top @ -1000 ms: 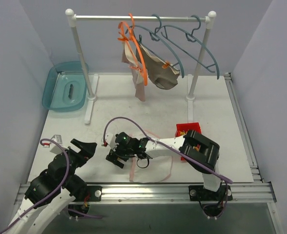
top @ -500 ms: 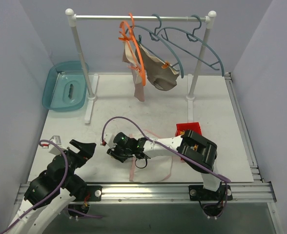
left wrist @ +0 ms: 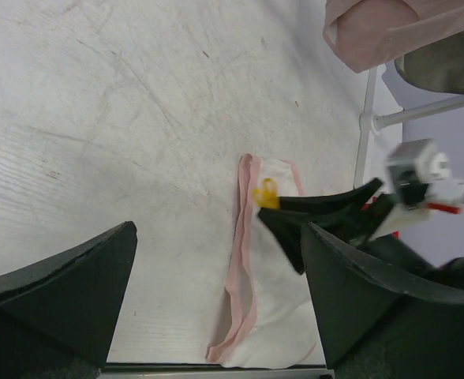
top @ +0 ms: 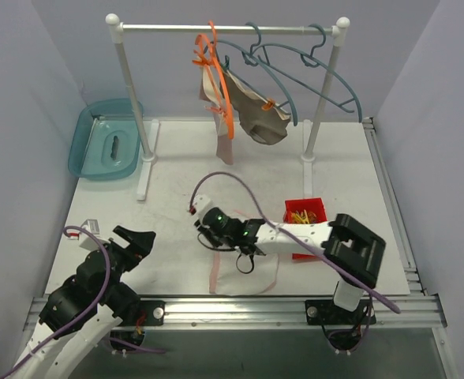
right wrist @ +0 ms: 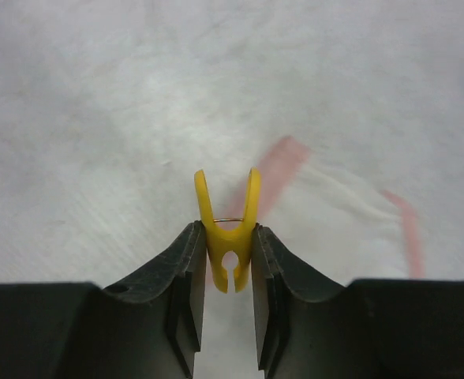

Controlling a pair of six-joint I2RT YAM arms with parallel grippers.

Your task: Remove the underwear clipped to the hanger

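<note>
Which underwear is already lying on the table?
The white one with pink trim, flat by the right gripper; the taupe one and the pink one hang on hangers.

At the back of the table [top: 177,170] stands the clothes rack [top: 228,29], with hangers [top: 338,87] on its rail and the hanging underwear [top: 256,118] clipped near the middle. Back left, beside the rack's left post, sits a basin [top: 80,146]. Front centre, one pair of briefs [top: 256,276] lies flat. The right gripper [top: 207,235] is at their far left corner, a clothespin [right wrist: 228,229] between its fingers. Right of it is a box of clips [top: 304,213]. The left gripper [top: 137,237] is front left, apart from the briefs.
</note>
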